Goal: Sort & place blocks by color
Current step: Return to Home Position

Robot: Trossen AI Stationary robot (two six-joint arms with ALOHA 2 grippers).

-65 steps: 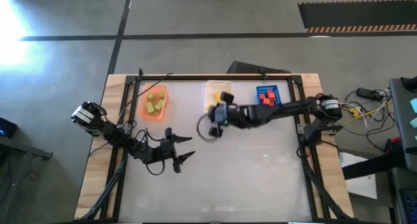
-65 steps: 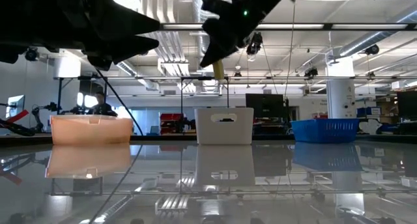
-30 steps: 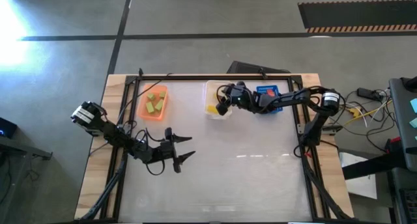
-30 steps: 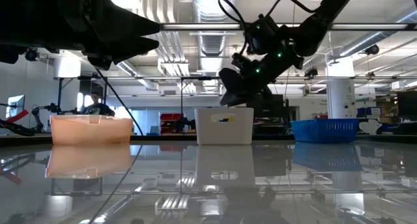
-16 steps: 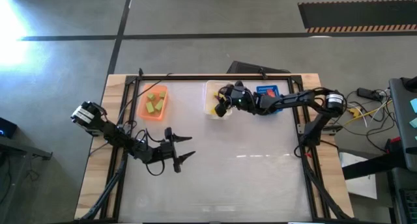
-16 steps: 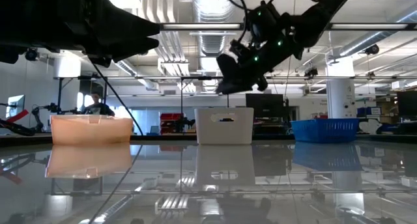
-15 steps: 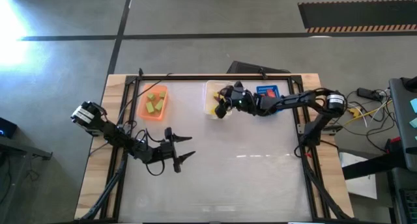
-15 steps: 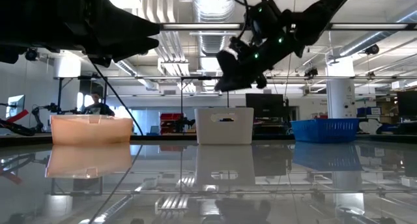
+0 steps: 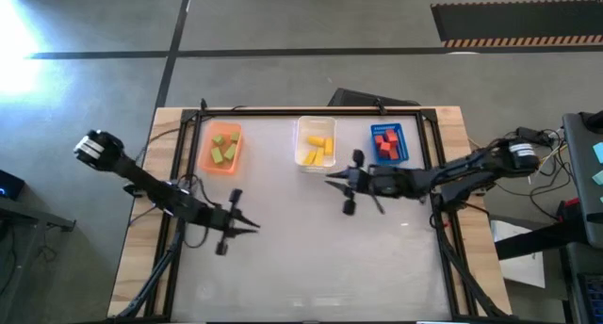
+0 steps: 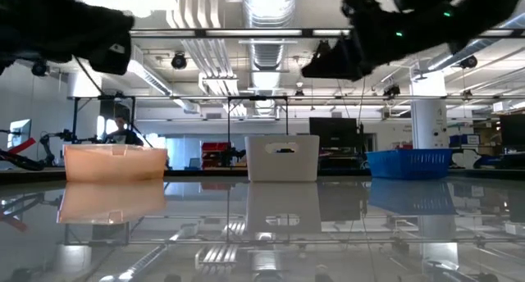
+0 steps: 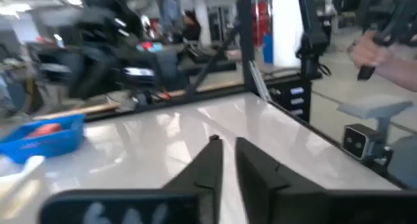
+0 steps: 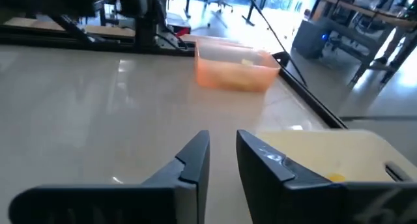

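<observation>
In the low view the bin walls hide every block, and both grippers are only dark shapes cut off at the top. From above, small light green bricks [image 9: 223, 151] lie in the translucent orange plastic bin [image 9: 208, 140], yellow bricks [image 9: 316, 153] in the clear bin [image 9: 301, 128], and red bricks [image 9: 384, 143] in the blue meshed basket [image 9: 401, 136]. The left gripper [image 9: 247, 225] hangs over the glossy white table [image 9: 311, 267], the right gripper [image 9: 334, 182] near the clear bin. Each has its flat dark fingers almost pressed together, holding nothing.
</observation>
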